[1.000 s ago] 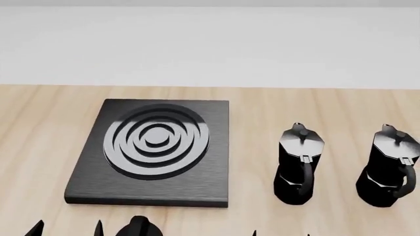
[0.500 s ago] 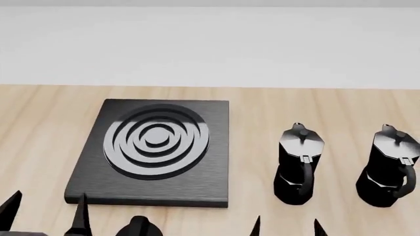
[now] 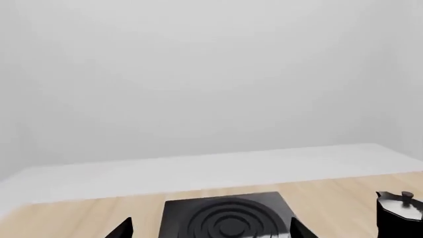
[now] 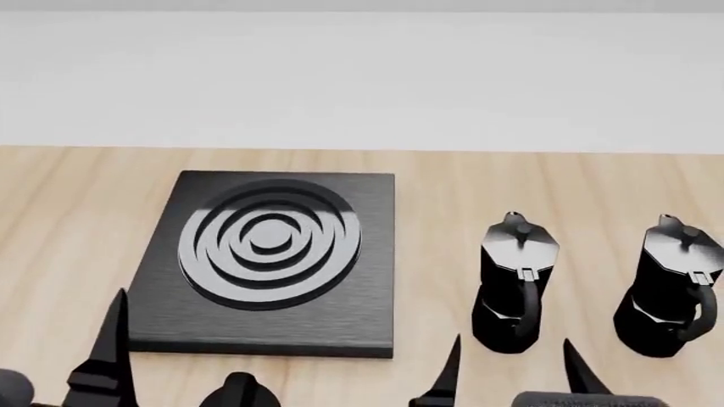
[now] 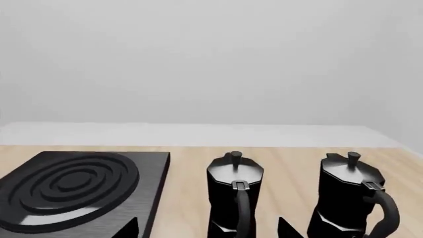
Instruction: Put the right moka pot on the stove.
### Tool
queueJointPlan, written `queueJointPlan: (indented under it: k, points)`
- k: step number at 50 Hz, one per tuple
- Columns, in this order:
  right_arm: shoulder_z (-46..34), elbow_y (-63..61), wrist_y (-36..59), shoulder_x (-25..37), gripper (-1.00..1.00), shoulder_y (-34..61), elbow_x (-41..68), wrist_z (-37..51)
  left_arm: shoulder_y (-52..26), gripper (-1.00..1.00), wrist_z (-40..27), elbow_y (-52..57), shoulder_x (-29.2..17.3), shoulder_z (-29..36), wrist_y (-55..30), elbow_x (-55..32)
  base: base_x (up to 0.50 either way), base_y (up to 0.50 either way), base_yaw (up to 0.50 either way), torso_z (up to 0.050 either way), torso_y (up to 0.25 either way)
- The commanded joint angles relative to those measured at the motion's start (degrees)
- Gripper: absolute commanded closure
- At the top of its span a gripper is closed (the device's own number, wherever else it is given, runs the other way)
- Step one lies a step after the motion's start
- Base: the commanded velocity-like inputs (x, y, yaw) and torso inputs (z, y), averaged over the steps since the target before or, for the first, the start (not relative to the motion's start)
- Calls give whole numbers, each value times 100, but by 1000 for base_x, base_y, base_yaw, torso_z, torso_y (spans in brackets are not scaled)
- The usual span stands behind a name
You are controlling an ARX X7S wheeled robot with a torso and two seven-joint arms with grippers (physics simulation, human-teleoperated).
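While our right gripper (image 4: 511, 360) hangs open and empty, we are at the approach step. The right pot (image 4: 672, 288) stands just beyond it to the right, the other pot (image 4: 515, 284) dead ahead, so next we shift right before closing.

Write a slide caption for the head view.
Two moka pots, the right moka pot untouched, stand beside the empty stove; both open pincers wait at the near edge.

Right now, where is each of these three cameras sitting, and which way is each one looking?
Head view: high on the robot, looking down at the stove, both pots and both gripper tips.
Left wrist view: low by the left gripper, facing the stove and far wall.
Right wrist view: low by the right gripper, facing the right moka pot and its twin.
All three share the stove.
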Motion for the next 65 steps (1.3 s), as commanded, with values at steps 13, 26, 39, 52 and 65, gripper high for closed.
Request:
queueJointPlan:
  k: [13, 26, 39, 52, 65]
  points:
    - [-75, -249, 135, 111, -100, -71, -73, 123, -178, -100, -223, 155, -59, -80, -519, -386, 0, 0, 0, 0, 0]
    - [-41, -259, 237, 148, -100, 7, -20, 159, -122, -100, -279, 239, -65, -80, -426, -365, 0, 0, 0, 0, 0]
    - [-91, -194, 253, 143, -100, 28, 7, 142, -108, -100, -230, 141, -70, -91, -296, -377, 0, 0, 0, 0, 0]
    - [-119, -146, 303, 140, -100, 86, 20, 165, -83, -100, -243, 133, -64, -123, -191, -401, 0, 0, 0, 0, -121]
    - [-154, -137, 319, 152, -100, 103, 22, 178, -84, -100, -283, 142, -98, -61, -175, -344, 0, 0, 0, 0, -146]
